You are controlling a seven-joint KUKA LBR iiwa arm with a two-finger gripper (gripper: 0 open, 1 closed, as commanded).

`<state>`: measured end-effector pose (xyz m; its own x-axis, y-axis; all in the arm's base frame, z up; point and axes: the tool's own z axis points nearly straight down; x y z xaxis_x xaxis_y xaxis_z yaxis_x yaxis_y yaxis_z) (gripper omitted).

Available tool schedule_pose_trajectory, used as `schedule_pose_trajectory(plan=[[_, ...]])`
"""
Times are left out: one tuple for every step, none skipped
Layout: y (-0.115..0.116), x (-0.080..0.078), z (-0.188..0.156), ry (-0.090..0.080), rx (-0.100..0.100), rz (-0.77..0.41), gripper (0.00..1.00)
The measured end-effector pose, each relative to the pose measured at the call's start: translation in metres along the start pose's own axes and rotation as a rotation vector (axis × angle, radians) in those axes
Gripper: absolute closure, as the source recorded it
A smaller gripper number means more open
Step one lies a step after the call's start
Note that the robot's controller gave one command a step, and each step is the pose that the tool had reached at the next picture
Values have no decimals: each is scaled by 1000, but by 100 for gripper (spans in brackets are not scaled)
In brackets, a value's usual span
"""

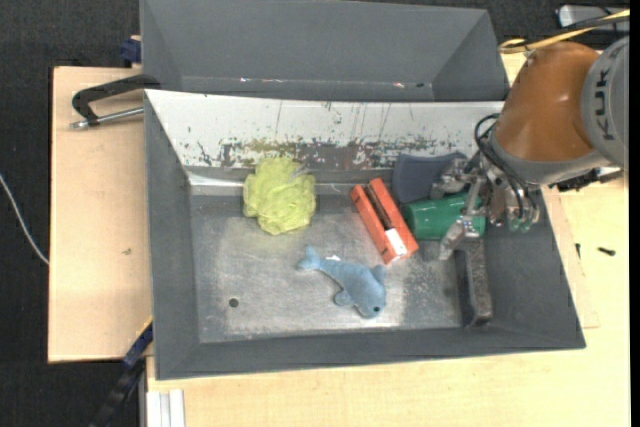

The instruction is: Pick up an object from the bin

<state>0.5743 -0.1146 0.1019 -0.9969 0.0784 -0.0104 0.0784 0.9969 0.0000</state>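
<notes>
My gripper (pixel 482 211) is low in the right part of the bin, under the arm's orange cover. A green object (pixel 430 218) lies right against its left side. Whether the gripper grips it cannot be told. A dark grey-blue piece (pixel 418 177) lies just behind the green object, by the back wall. To the left of the green object, an orange-red oblong box with a white label (pixel 384 221) rests at a slant. A long black bar-like thing (pixel 473 283) lies on the floor just in front of the gripper.
A blue dolphin toy (pixel 349 281) lies on the floor in the middle front. A yellow-green mesh puff (pixel 279 195) sits toward the back left. Bare floor stretches across the left front. The arm comes in over the right wall.
</notes>
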Motion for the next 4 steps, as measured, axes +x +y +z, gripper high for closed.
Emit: schedule_pose_trajectory(plan=[[2,-18,-6,5,0,102,0],[7,-26,25,-4,2,63,0],[0,-29,24,0,-16,234,100],[0,-29,24,0,-16,234,100]])
